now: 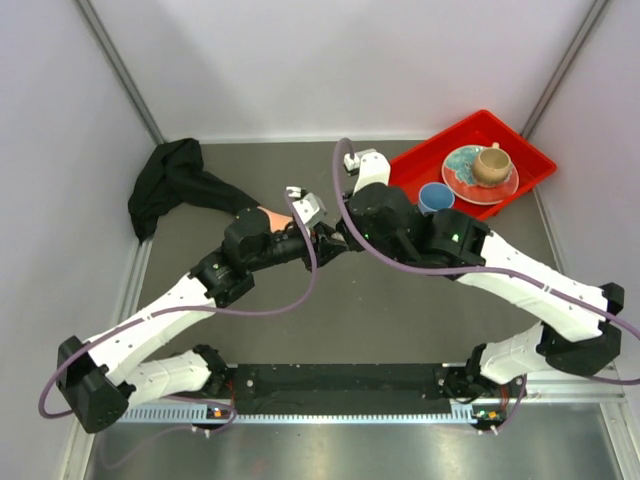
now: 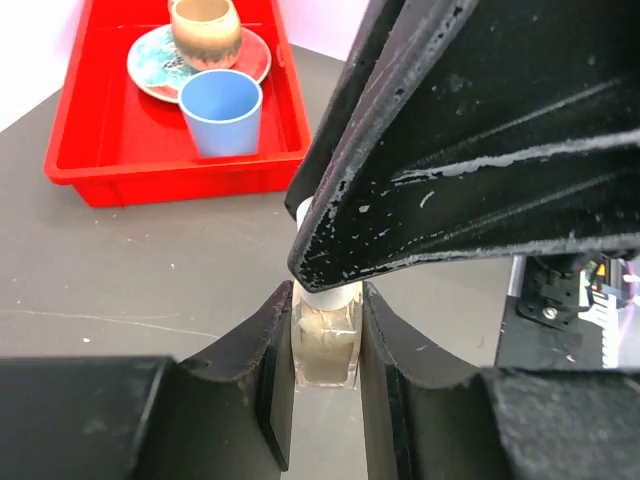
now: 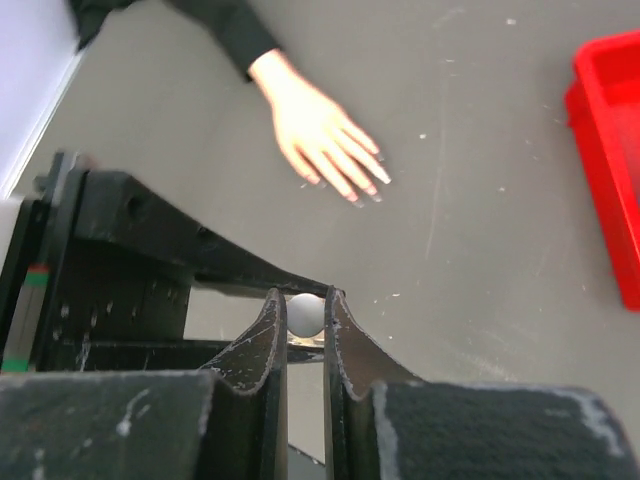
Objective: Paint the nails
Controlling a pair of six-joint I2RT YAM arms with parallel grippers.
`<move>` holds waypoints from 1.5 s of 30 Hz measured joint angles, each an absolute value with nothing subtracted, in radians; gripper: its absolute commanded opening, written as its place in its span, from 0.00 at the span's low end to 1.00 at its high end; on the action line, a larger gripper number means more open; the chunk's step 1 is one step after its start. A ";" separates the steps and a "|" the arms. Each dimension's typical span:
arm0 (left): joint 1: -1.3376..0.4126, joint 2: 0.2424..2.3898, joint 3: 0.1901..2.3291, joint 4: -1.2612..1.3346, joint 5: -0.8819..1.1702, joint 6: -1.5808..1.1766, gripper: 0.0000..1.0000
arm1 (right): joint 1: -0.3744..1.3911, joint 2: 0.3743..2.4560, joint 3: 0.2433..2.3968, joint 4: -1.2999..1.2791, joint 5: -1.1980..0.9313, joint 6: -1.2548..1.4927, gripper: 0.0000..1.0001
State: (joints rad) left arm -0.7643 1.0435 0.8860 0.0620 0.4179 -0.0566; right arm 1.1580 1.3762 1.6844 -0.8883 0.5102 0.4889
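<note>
Clamping here: my left tool point(image 2: 325, 300) is closed tight on the tan body of the bottle point(image 2: 325, 355), and my right tool point(image 3: 303, 302) is pinched shut on its white cap point(image 3: 305, 315). One bottle, one cap, two tools. The bottle looks small, light, rigid and likely slick, so body and cap are the places to hold.

Further out on the worktop point(image 3: 480, 250), one mannequin hand point(image 3: 315, 130) lies flat, palm down, fingers spread, well apart from the bottle. The nails point(image 3: 380, 180) sit at its fingertips, tiny, hard and dark. I count four for sure; the thumb's I cannot make out. Nothing to grip there, I judge. Only a brush should touch them, and the light hand may slide. One black sleeve point(image 3: 215, 25) trails away.

Farthest: one red tray point(image 2: 170, 180), one blue cup point(image 2: 222, 110), one plate point(image 2: 150, 70), one mug point(image 2: 205, 30).
</note>
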 measured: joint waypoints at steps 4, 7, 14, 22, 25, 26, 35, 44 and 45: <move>-0.765 1.059 0.886 0.084 0.411 -0.052 0.00 | 1.145 1.379 1.683 -0.881 0.531 0.526 0.42; -0.753 1.058 0.886 0.091 0.443 -0.052 0.00 | 1.089 1.351 1.681 -0.886 0.388 0.485 0.55; -0.739 1.036 0.886 0.055 0.759 -0.080 0.00 | 0.999 1.250 1.672 -0.921 0.006 0.216 0.51; -0.740 1.055 0.927 0.033 1.074 -0.176 0.00 | 0.956 1.190 1.589 -0.948 -0.425 0.025 0.46; -0.740 1.059 0.945 0.035 1.116 -0.191 0.00 | 0.952 1.190 1.577 -0.946 -0.503 0.005 0.43; -0.740 1.062 0.950 0.036 1.126 -0.195 0.00 | 0.952 1.191 1.577 -0.945 -0.521 0.001 0.42; -0.740 1.087 0.958 0.042 1.161 -0.215 0.00 | 0.949 1.195 1.577 -0.917 -0.569 -0.001 0.32; -0.740 1.089 0.958 0.028 1.167 -0.216 0.00 | 0.946 1.230 1.577 -0.904 -0.572 -0.005 0.00; -0.740 1.089 0.960 0.021 1.167 -0.214 0.00 | 0.946 1.232 1.577 -0.903 -0.567 -0.002 0.00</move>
